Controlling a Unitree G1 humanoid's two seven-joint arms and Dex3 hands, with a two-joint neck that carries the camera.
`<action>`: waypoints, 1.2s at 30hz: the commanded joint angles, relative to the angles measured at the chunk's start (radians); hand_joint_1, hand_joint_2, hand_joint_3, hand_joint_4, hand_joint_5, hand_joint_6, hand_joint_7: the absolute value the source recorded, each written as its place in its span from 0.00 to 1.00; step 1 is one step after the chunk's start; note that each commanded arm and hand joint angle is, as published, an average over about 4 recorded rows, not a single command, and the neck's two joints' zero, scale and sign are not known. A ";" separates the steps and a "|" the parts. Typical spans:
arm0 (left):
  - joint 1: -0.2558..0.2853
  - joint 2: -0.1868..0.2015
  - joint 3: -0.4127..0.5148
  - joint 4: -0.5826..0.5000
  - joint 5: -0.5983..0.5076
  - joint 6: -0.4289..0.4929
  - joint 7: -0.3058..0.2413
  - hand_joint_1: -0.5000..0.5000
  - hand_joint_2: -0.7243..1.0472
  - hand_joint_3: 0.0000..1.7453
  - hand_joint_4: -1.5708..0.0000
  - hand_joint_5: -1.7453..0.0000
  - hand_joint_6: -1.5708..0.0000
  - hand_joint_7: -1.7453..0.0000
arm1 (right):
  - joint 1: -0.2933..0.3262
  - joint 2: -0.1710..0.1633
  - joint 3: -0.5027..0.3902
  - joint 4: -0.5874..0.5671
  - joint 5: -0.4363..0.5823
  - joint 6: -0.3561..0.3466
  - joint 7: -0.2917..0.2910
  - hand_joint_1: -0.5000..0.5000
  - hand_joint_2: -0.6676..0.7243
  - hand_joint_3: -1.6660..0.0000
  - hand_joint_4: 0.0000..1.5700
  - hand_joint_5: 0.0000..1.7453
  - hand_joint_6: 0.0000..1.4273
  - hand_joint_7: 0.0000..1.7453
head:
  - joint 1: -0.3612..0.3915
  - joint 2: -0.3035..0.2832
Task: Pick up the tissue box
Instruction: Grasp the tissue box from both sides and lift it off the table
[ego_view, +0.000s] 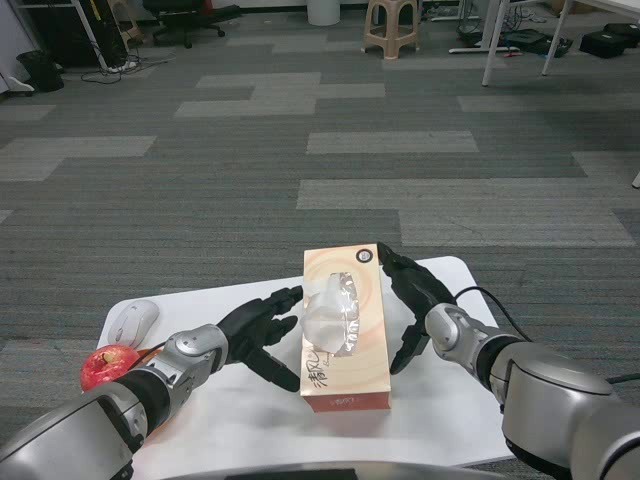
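An orange-and-cream tissue box (345, 335) with a clear plastic slot on top lies lengthwise over the middle of the white table (200, 420). My left hand (262, 335) presses its fingertips against the box's left side. My right hand (410, 300) reaches over the far right corner, with fingers down along the right side. The box is clamped between the two hands. Whether its underside is off the table cannot be told.
A white computer mouse (135, 320) and a red apple (108, 367) lie at the table's left, just behind my left forearm. A black cable (490, 297) loops off the table's right edge. Grey carpet floor, a stool (390, 28) and office chairs lie far behind.
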 joint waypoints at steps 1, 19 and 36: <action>-0.040 -0.029 -0.010 -0.003 -0.019 -0.027 -0.002 1.00 0.75 0.03 0.95 1.00 1.00 1.00 | -0.027 0.031 0.012 -0.018 -0.017 -0.025 0.005 0.08 0.55 0.86 0.00 0.00 0.00 0.00 | 0.003 -0.001; -0.044 -0.030 -0.034 -0.014 -0.121 -0.053 -0.019 1.00 0.75 0.05 0.94 1.00 1.00 1.00 | -0.018 0.020 0.003 -0.053 -0.014 -0.027 -0.013 0.08 0.55 0.86 0.00 0.00 0.00 0.00 | 0.005 -0.002; -0.033 -0.030 -0.025 -0.048 -0.164 -0.059 -0.048 1.00 0.75 0.05 0.94 1.00 1.00 1.00 | -0.002 0.008 -0.035 -0.096 -0.011 -0.029 0.003 0.08 0.55 0.86 0.00 0.00 0.00 0.00 | 0.010 -0.003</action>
